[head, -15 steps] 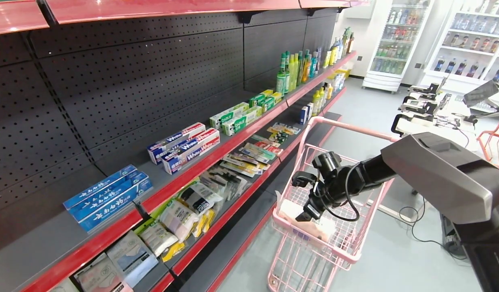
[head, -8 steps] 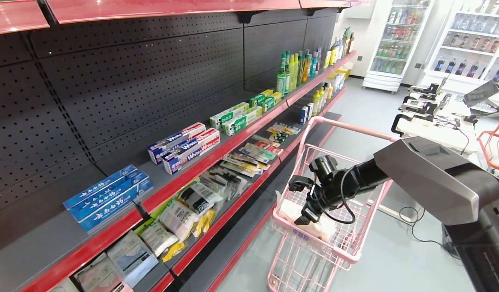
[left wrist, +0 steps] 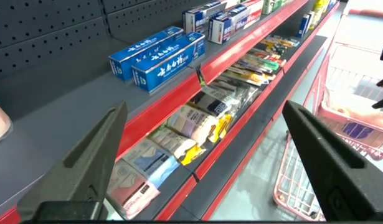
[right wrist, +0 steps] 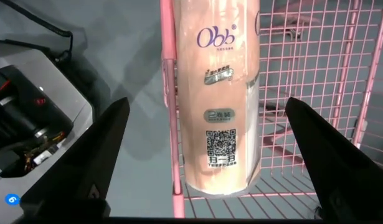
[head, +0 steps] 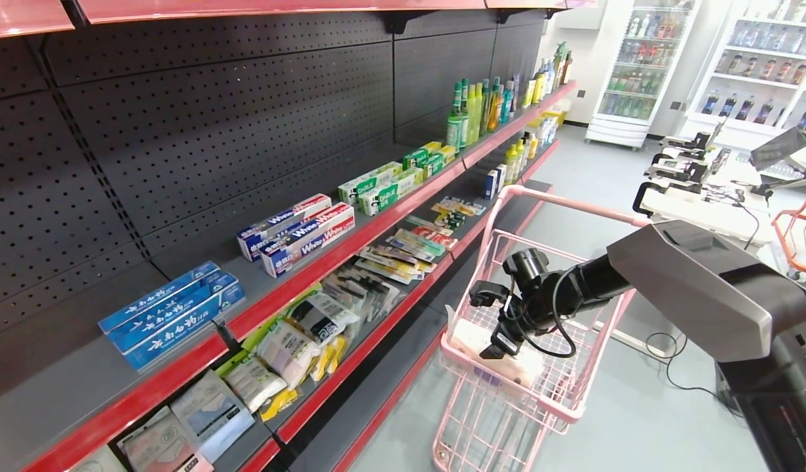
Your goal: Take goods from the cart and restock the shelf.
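Beside the red-edged shelf, a pink cart on grey floor; coolers behind.

Site was a shop, self-service type. A long shelf with red edging and a pegboard back carried rows of toothpaste boxes and bottles. A pink wire cart stood in the aisle. A glass-door fridge of drinks stood at the far wall.

Pink wire cart; peach pack; red-edged shelf; black perforated backboard.
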